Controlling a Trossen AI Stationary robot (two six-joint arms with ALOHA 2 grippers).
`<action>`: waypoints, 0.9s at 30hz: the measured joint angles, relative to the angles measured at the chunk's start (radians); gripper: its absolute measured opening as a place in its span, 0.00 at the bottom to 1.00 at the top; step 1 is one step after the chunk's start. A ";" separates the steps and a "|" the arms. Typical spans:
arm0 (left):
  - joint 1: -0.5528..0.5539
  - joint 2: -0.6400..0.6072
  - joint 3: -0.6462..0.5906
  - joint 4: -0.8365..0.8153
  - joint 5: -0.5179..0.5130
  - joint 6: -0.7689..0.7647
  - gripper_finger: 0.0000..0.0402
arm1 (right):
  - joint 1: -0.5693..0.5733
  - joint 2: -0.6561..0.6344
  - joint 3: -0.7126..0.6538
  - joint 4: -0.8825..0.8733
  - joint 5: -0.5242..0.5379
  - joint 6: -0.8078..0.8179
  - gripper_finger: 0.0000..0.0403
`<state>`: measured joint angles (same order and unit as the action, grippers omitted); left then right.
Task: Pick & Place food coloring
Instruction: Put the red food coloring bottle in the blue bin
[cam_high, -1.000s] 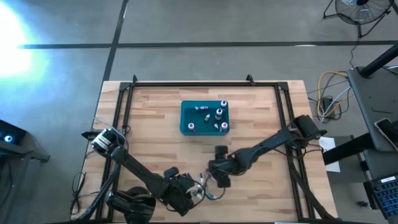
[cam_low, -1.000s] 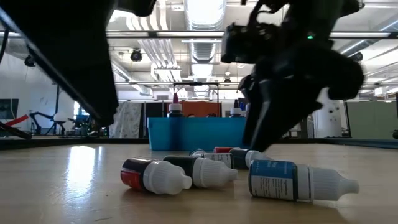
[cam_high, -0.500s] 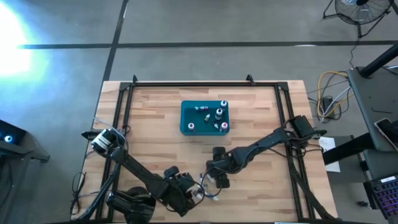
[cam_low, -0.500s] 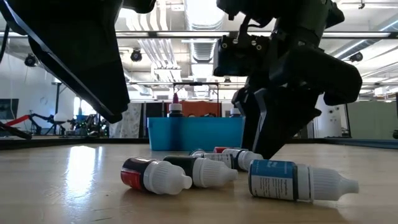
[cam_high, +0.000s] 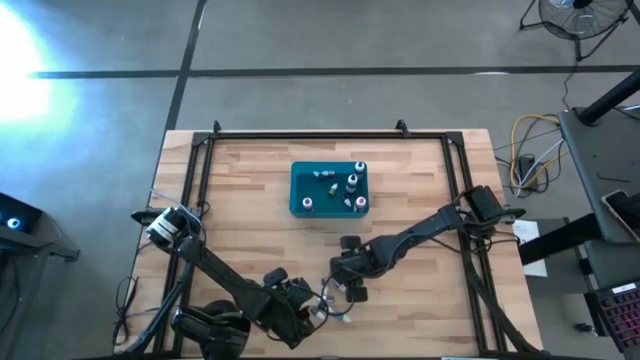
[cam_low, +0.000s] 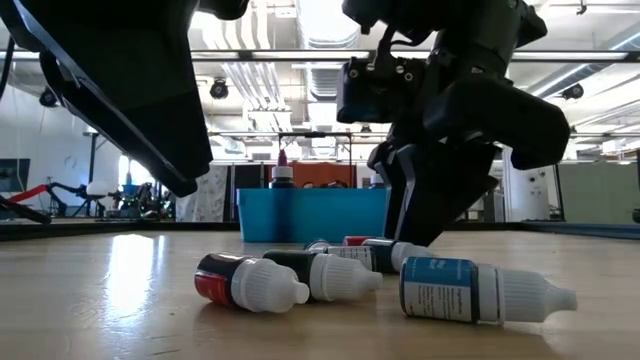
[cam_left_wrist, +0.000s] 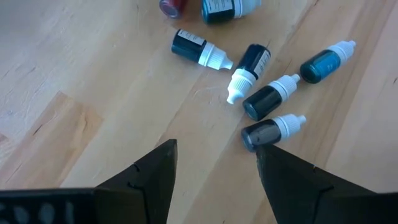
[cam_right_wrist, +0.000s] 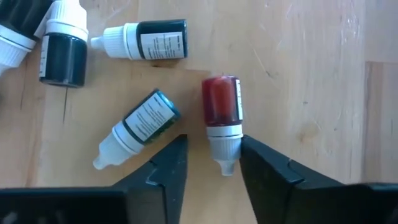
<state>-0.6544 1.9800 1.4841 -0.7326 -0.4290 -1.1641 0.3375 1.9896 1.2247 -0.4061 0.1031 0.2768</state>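
Observation:
Several small food coloring bottles lie on their sides on the wood near the table's near edge. In the right wrist view a red bottle (cam_right_wrist: 221, 102) lies with its pale cap (cam_right_wrist: 224, 146) between the open fingers of my right gripper (cam_right_wrist: 213, 138); the fingers stand on either side without clear touch. Beside it lie a teal bottle (cam_right_wrist: 140, 127) and dark ones (cam_right_wrist: 152, 40). My left gripper (cam_left_wrist: 216, 148) is open and hovers just short of another cluster (cam_left_wrist: 264, 99). The low view shows my right gripper (cam_low: 415, 225) low behind the bottles (cam_low: 320, 272).
The teal bin (cam_high: 330, 190) sits at mid-table toward the far side with several bottles standing or lying in it. Both arms crowd the near middle of the table (cam_high: 250, 220). A black frame rail (cam_high: 330, 135) runs along the table's far and side edges.
My right gripper has moved a little toward the table's left and come lower over the lying bottles. My left arm has kept nearly still.

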 joint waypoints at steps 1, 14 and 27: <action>0.000 0.000 0.000 0.000 0.000 0.000 0.49 | 0.000 0.000 0.000 0.000 0.000 0.000 0.30; 0.000 0.000 0.000 0.011 -0.021 -0.001 0.49 | -0.011 -0.131 -0.003 -0.075 0.191 0.024 0.10; 0.006 0.000 -0.001 0.031 -0.044 -0.005 0.49 | -0.316 -0.417 -0.002 -0.077 0.349 0.160 0.20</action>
<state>-0.6487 1.9799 1.4828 -0.7018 -0.4728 -1.1687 0.0211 1.5726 1.2228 -0.4831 0.4522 0.4370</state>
